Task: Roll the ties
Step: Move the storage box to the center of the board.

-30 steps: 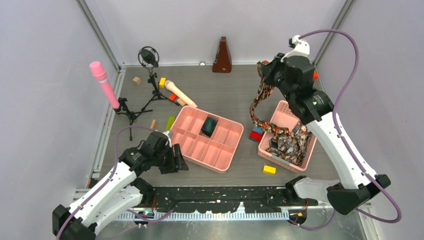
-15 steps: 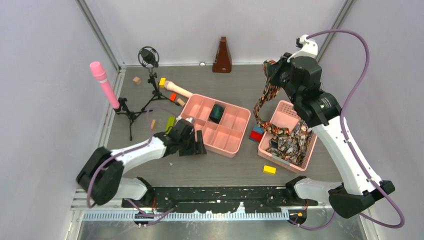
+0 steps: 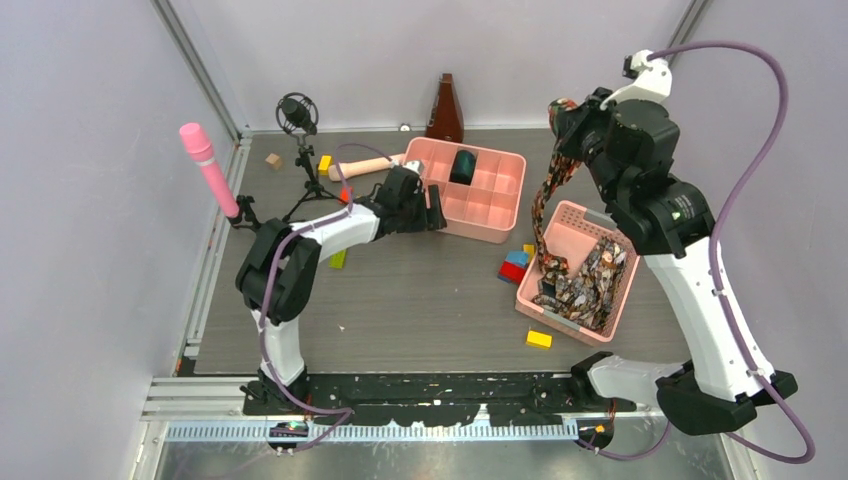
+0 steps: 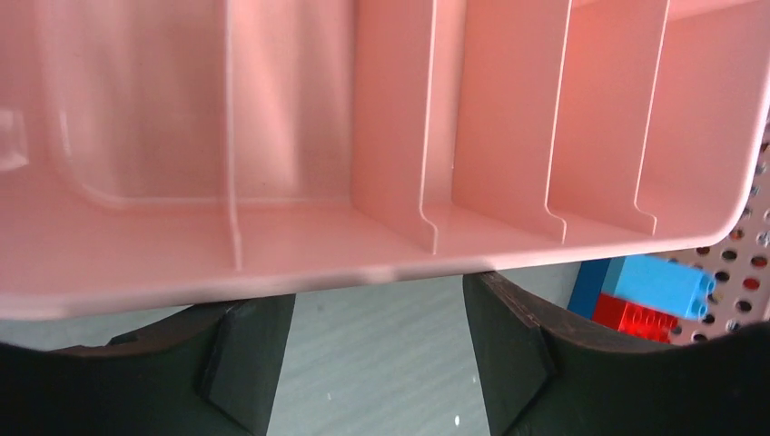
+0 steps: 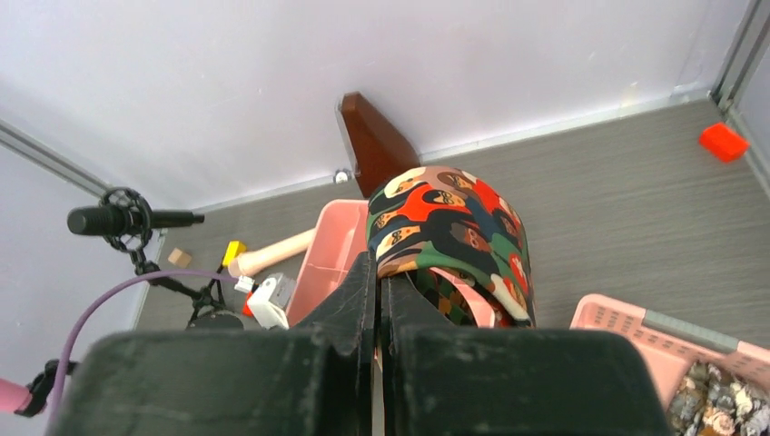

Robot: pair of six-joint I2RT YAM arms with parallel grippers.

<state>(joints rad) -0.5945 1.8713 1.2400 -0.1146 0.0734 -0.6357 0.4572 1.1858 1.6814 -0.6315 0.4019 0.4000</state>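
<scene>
Tie (image 3: pixel 548 195): hangs near vertical from right gripper (image 5: pixel 380 272), jaws clamped on its top fold; tail drops into basket (image 3: pixel 530 298)
Basket: heap of more ties (image 3: pixel 590 285)
Left gripper (image 4: pixel 377 354): jaws apart, empty, at tray (image 3: pixel 470 232) edge, well apart from tie
Tray: one dark roll (image 3: pixel 463 165), far compartment
Nearer arm: right

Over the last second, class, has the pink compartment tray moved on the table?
Yes. The pink compartment tray has slid farther from the robot and to the right, ending close in front of the brown metronome, which has stayed put.
</scene>
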